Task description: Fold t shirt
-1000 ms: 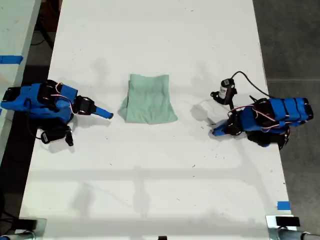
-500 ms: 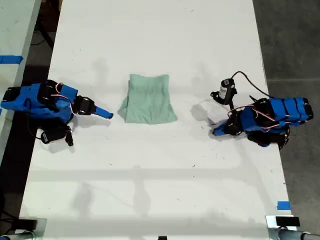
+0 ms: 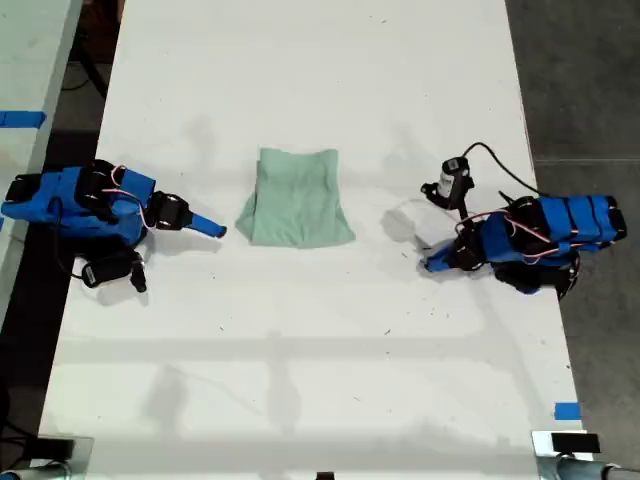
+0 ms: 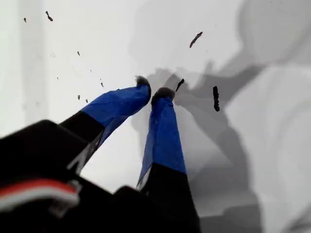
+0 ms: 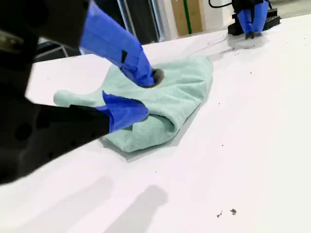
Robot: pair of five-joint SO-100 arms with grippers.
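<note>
The t shirt (image 3: 298, 200) is a pale mint-green cloth lying folded into a rough rectangle in the middle of the white table (image 3: 300, 80). My second gripper (image 3: 218, 230) lies low on the table just off the shirt's edge towards the exterior view's left. In the second wrist view its blue jaws (image 5: 148, 94) stand open in front of the t shirt (image 5: 180, 92), holding nothing. My first gripper (image 3: 428, 265) is at the exterior view's right, well apart from the shirt. It points down at bare table, and its tips (image 4: 153, 90) are shut with nothing between them.
A small black-and-white camera (image 3: 455, 180) with a black cable sits beside the first arm. Blue tape (image 3: 566, 411) marks the table's near corner at the exterior view's right. A second table with blue tape (image 3: 22, 119) stands past the exterior view's left edge.
</note>
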